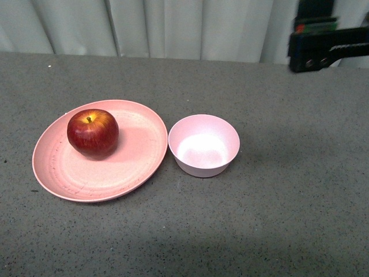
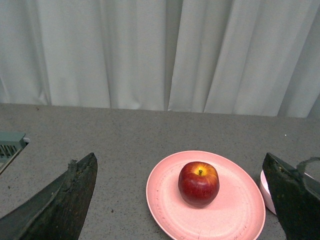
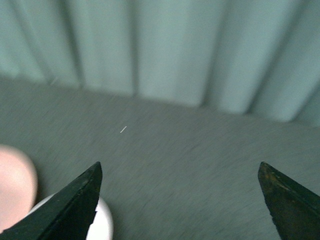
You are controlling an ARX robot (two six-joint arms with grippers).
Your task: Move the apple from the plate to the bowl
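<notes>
The dark-red apple (image 1: 92, 133) sits on the far left part of the wide salmon-pink plate (image 1: 115, 176). The small pale pink bowl (image 1: 203, 144) stands empty just right of the plate, almost touching it. In the left wrist view my left gripper (image 2: 180, 157) is open and empty, held back from the apple (image 2: 199, 183), which shows on the plate (image 2: 230, 210) between the fingers; the bowl's edge (image 2: 264, 187) peeks out beside one finger. My right gripper (image 3: 179, 165) is open and empty over bare table, with the bowl's rim (image 3: 104, 225) and a blurred bit of plate (image 3: 15, 185) at one side.
The grey table (image 1: 288, 219) runs back to a pale curtain (image 1: 173, 26). A black piece of robot hardware (image 1: 327, 43) hangs at the far right. A grey-green device (image 2: 10, 145) lies at the edge of the left wrist view.
</notes>
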